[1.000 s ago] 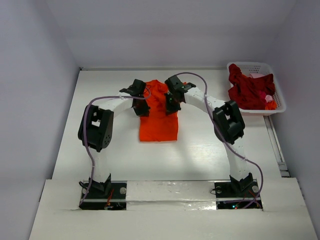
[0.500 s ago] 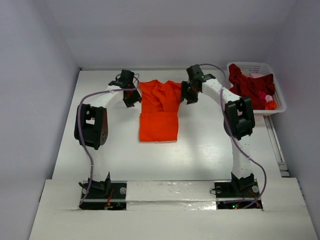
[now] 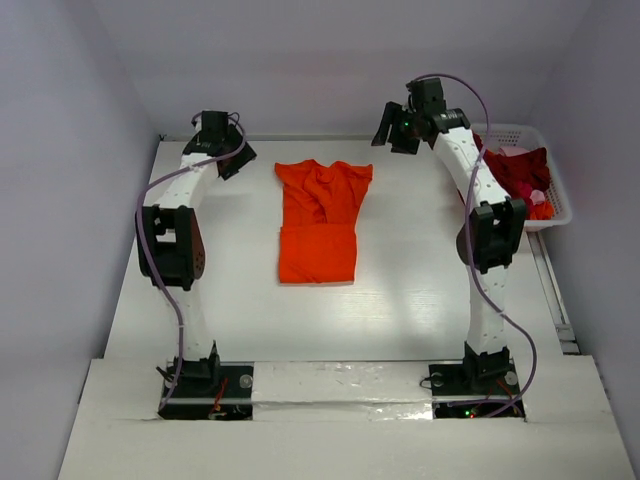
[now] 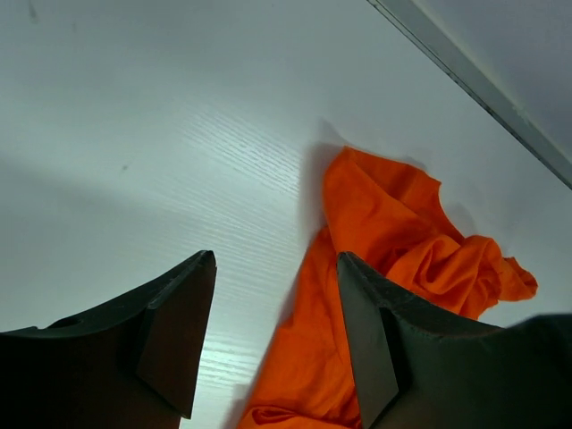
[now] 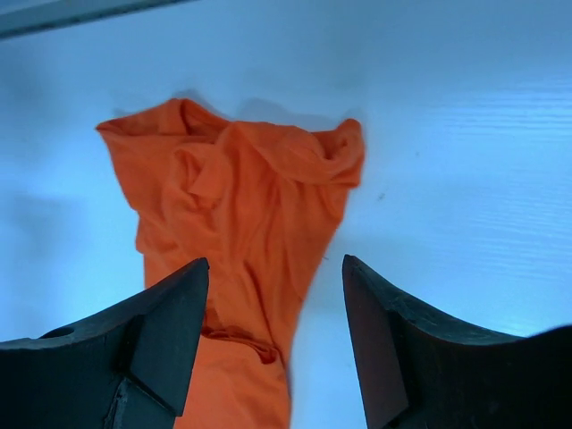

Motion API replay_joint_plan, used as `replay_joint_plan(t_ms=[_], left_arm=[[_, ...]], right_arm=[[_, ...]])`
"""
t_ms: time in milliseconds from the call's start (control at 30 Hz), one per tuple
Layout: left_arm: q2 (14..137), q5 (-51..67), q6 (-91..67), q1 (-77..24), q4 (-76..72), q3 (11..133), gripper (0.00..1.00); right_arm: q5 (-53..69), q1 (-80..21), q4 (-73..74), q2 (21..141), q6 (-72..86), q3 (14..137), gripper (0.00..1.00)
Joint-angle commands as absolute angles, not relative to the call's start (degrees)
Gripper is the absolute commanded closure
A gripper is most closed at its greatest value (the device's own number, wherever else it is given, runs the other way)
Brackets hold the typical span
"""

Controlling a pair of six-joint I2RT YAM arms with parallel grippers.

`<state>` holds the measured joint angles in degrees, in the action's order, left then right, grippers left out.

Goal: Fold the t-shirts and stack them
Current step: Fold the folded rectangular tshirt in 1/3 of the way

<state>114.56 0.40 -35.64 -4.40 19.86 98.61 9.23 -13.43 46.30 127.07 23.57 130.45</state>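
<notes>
**Table** (image 3: 400, 300): white, wood-grained, walled in on the left, right and far sides.

**Orange t-shirt** (image 3: 320, 220): one. It lies on the table at the middle, towards the far edge, and nothing touches it. The far half is spread with both short sleeves out and is rumpled around the collar. The near half is a smoother rectangle, with a straight cross edge where the two halves meet.

**Dark red t-shirts** (image 3: 505, 175): heaped loosely in the basket, with small pink and orange bits showing at the near right of the heap.

**Basket** (image 3: 500, 128): white plastic lattice, at the far right corner of the table.

**Left gripper** (image 4: 277, 259): raised over the far left of the table, left of the orange t-shirt and apart from it. Its fingers stand apart and hold nothing.

**Right gripper** (image 5: 275, 261): raised at the far side, between the orange t-shirt and the basket. Its fingers stand apart and hold nothing, and its wrist view looks down on the shirt's collar end.
</notes>
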Motion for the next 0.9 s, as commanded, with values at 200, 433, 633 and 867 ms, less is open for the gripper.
replay_joint_plan(t_ms=[200,433,633,867], left_arm=[[122.51,14.48,-35.25,-5.36,13.61,106.51,0.46],[125.94,18.89,-37.18,-4.83,6.07,104.94,0.44],[129.1,21.53,-38.41,-4.83,0.88,103.54,0.44],[131.92,23.2,-38.5,-4.83,-1.5,104.15,0.43]], right_arm=[[15.55,-11.25,45.79,134.2,26.72,136.84,0.32],[19.25,-11.25,43.6,137.37,27.42,137.37,0.32],[19.86,-11.25,41.75,137.9,27.6,134.22,0.32],[20.04,-11.25,38.59,138.77,29.18,132.63,0.31]])
